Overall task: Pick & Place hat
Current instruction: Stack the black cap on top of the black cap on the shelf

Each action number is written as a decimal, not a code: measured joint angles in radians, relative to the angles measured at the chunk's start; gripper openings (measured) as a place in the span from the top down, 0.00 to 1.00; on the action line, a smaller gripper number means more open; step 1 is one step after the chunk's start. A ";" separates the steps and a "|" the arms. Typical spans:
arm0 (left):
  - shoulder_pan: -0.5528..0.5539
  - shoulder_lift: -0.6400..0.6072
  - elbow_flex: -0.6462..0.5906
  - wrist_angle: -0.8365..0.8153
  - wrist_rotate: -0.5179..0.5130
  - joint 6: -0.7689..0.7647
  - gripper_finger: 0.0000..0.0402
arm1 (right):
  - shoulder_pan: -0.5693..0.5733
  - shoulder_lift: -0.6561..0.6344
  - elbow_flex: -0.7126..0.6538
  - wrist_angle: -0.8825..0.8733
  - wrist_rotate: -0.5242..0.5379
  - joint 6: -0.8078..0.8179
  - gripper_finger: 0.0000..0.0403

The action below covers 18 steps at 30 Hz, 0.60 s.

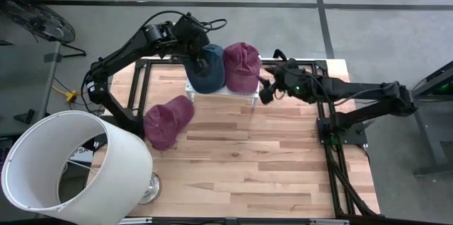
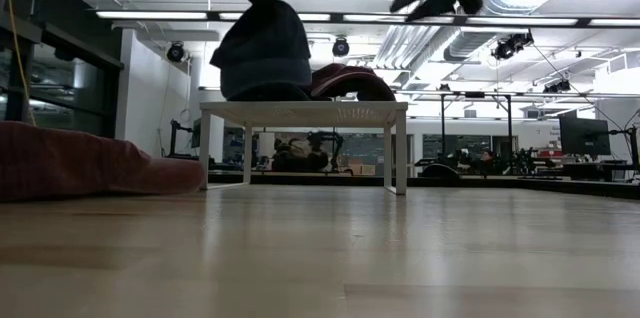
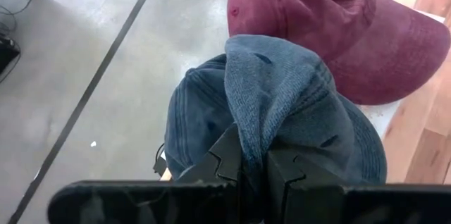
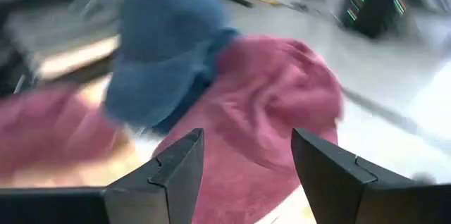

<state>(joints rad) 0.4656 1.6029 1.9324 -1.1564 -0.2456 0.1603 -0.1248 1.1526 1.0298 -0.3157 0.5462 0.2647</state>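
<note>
A blue cap (image 1: 206, 69) sits on a small white stand (image 1: 244, 93) at the table's far side, next to a maroon cap (image 1: 242, 66) on the same stand. A second maroon cap (image 1: 168, 121) lies on the table, left of centre. My left gripper (image 3: 254, 175) is above the blue cap, shut on its crown. My right gripper (image 4: 246, 160) hovers open just right of the stand, above the maroon cap's right side, touching nothing. My left gripper pinches a bunched fold of the blue cap's crown (image 3: 257, 122) between its two fingers, coming from above and pointing down. The crown is pulled up into a peak (image 2: 262, 18) while the cap's lower part rests on the stand (image 2: 262, 93).
A large white lampshade (image 1: 74, 161) stands at the table's near left corner. Black frame rails (image 1: 333, 133) run along the table's right side and far edge. Bare wood (image 1: 262, 168) spreads over the near middle of the table.
</note>
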 joint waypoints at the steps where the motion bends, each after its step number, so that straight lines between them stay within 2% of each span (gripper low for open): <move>1: 0.000 0.002 0.000 0.000 -0.003 -0.004 0.96 | -0.024 0.000 -0.014 0.010 0.008 0.072 0.49; 4: 0.000 0.007 0.000 0.006 -0.011 -0.007 0.96 | -0.087 0.004 -0.079 0.051 0.018 0.290 0.49; 8: -0.001 0.007 0.000 0.019 -0.043 -0.014 0.96 | -0.146 0.005 -0.193 0.149 0.007 0.466 0.49; 13: 0.000 0.007 0.000 0.029 -0.080 -0.027 0.96 | -0.198 0.005 -0.334 0.399 -0.091 0.603 0.49; 18: 0.000 0.007 0.000 0.040 -0.086 -0.035 0.96 | -0.218 0.006 -0.450 0.601 -0.101 0.703 0.49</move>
<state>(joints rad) 0.4652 1.6096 1.9324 -1.1168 -0.3313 0.1257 -0.3427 1.1584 0.5794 0.2852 0.4448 0.9677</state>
